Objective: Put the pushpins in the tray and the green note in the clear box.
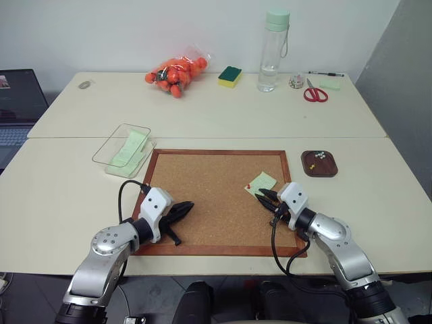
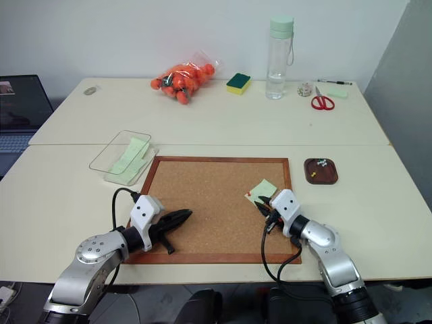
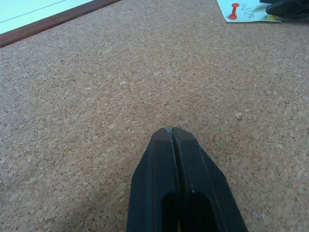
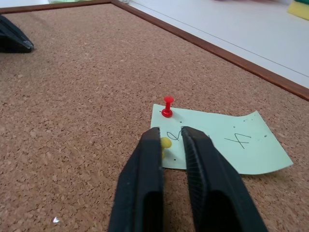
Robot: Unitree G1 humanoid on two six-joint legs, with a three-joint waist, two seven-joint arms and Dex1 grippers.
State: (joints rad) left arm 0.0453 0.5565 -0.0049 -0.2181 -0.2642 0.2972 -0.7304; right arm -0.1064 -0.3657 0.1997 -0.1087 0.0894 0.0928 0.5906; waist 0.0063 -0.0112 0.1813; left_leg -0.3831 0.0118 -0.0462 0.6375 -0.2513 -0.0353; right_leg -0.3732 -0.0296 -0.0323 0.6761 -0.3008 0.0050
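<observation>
Nearest the robot, a cork board (image 1: pixel 216 199) in a reddish-brown wooden frame lies flat on a cream-coloured table (image 1: pixel 61 196), which is the front one of two such tables pushed together edge to edge. The left gripper (image 1: pixel 187 206) rests low over the left part of the cork with its two black fingers pressed fully together and nothing between them. The right gripper (image 4: pixel 171 137) sits at the near edge of the green note (image 4: pixel 217 140), which lies on the right part of the board; its fingers have drawn narrow about the yellow pushpin (image 4: pixel 165 143), whose head shows against the inner face of one finger. The red pushpin (image 4: pixel 167 106) stands upright in the note's corner just beyond, so two pins are counted at the note, one of each colour. Scribbled pen marks show on the note. To the right of the board, apart from it, the small dark tray (image 1: pixel 319 164) holds a few more pushpins. To the board's left, at its far corner, the one clear box (image 1: pixel 123 150) lies with pale green paper inside. On the far table stand one bag of orange fruit (image 1: pixel 175 74), one green-and-yellow sponge (image 1: pixel 230 75), one tall clear bottle (image 1: pixel 273 54) with a pale green cap, and one pair of red-handled scissors (image 1: pixel 314 92). A laptop (image 1: pixel 17 101) sits at the far left, and a plain white wall rises behind.
</observation>
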